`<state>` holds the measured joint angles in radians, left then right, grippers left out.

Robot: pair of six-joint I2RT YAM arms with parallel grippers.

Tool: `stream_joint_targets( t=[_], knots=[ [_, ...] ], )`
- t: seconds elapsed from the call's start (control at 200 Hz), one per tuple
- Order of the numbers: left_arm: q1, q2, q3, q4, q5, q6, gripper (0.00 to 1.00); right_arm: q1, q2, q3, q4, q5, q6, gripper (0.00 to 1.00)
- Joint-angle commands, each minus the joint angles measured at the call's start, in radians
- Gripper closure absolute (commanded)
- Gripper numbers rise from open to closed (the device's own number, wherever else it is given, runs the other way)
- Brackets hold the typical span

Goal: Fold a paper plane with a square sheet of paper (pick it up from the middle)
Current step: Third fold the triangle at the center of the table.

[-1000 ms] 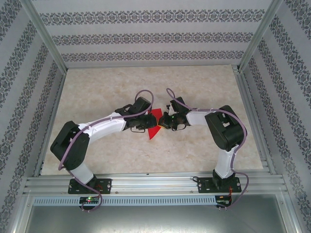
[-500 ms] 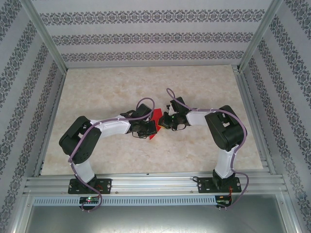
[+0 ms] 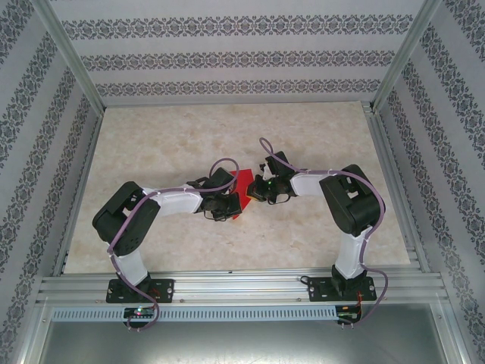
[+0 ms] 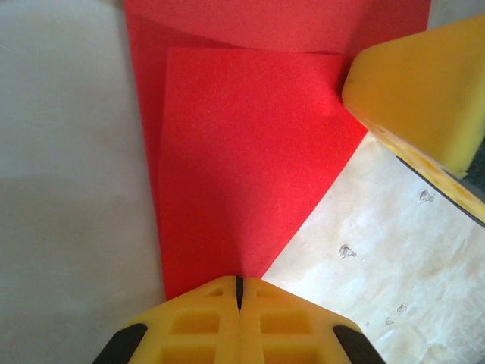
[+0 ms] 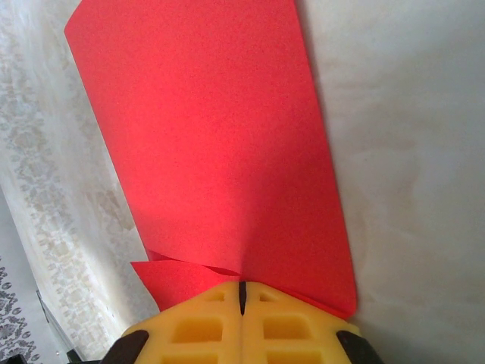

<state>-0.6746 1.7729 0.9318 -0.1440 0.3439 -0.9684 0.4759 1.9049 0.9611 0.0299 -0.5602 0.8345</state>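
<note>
1. Left gripper [image 4: 239, 287], nearest: clamped on the near tip of the square sheet of paper [image 4: 242, 152]; elbow out left, forearm reaching right.
2. Right gripper [image 5: 242, 292], just beyond: pinching the sheet's right side.
3. Sheet: centre of table [image 3: 151, 144], partly folded.
4. Step, judged: mid-fold. Next: carry flap over, crease squarely.

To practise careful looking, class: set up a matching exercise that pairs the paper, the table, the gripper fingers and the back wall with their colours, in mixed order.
Things:
1. paper
2. table
3. fingers
4. wall

Colours:
A. yellow
B. white with grey patterned bands
C. red
D. pale marbled beige

Pairs: 1-C, 2-D, 3-A, 4-B
</note>
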Motion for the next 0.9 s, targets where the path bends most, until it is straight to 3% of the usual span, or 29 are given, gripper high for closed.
stream_joint_targets(
  t=[0.0, 0.899],
  knots=[
    [-0.011, -0.011, -0.030, -0.018, -0.036, -0.014, 0.93, 0.010, 0.062, -0.026, -0.110, 0.089, -0.015, 1.00],
    [-0.011, -0.049, -0.065, 0.009, 0.085, -0.051, 0.90, 0.007, 0.074, -0.018, -0.128, 0.090, -0.023, 1.00]
  ],
)
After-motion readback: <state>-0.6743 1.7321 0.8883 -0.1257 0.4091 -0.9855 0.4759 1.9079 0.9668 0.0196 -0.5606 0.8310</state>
